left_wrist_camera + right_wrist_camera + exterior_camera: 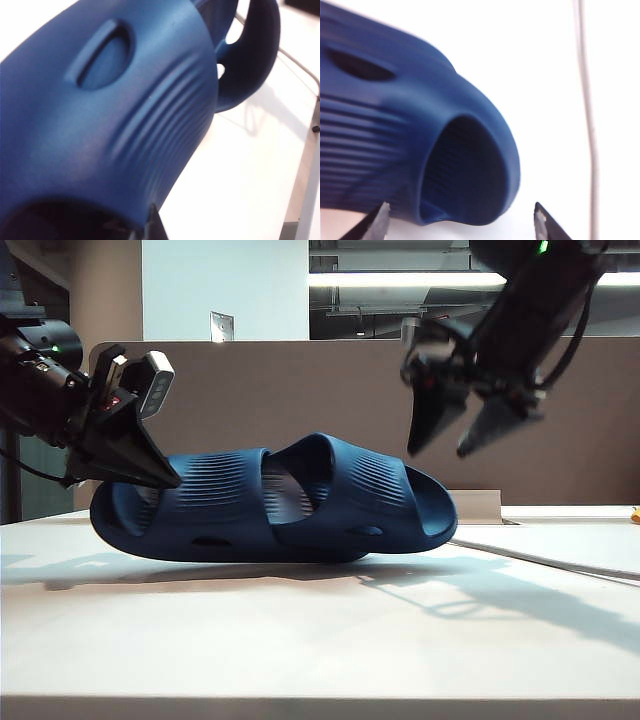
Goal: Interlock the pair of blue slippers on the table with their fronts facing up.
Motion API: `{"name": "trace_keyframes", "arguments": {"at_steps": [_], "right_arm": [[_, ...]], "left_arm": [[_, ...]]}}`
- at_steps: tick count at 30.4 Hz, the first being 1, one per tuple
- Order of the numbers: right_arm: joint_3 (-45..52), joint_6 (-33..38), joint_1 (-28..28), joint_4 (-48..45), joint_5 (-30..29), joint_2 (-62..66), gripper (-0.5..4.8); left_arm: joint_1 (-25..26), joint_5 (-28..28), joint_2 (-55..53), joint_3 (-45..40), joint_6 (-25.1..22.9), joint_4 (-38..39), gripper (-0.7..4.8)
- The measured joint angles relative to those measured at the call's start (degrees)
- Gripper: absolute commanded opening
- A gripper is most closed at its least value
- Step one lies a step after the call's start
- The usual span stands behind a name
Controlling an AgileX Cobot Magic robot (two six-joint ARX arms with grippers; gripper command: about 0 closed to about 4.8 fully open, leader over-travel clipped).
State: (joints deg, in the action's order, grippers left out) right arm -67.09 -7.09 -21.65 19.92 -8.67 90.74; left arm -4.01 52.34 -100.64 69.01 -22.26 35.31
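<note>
Two blue slippers point(270, 502) are held just above the table point(320, 640), pushed one into the other with their ribbed straps up (the pair reads as one long shape). At the slippers' left end the left gripper point(150, 475) is pinched on that slipper's edge. Above the slippers' right end, clear of them, the right gripper point(462, 430) hangs with its two fingers spread. Behind the slippers stands one brown panel point(300, 390).

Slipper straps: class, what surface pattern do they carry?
Parallel raised ribs on the dark navy rubber slipper straps, clearest in the exterior view.
</note>
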Motion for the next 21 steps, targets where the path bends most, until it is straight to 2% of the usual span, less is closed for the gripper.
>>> {"name": "trace_keyframes", "arguments": {"at_steps": [5,12,16,21], "right_arm": [[0.0,1.1,0.0,-1.2,0.0,-8.2,3.66],[0.9,3.6,0.0,-0.9,-0.1,-21.2,3.66],[3.6,3.8,0.0,-0.5,-0.1,-29.2,3.66],[11.3,3.8,0.0,1.1,1.2,-37.9,3.65]], "left_arm": [[0.9,-0.1,0.0,0.0,0.3,-0.2,-0.05],[1.8,0.1,-0.5,0.0,4.2,-1.7,-0.05],[2.3,0.0,-1.6,0.0,6.3,-2.9,-0.05],[2.3,-0.1,-2.8,0.0,9.1,-4.7,-0.05]]}}
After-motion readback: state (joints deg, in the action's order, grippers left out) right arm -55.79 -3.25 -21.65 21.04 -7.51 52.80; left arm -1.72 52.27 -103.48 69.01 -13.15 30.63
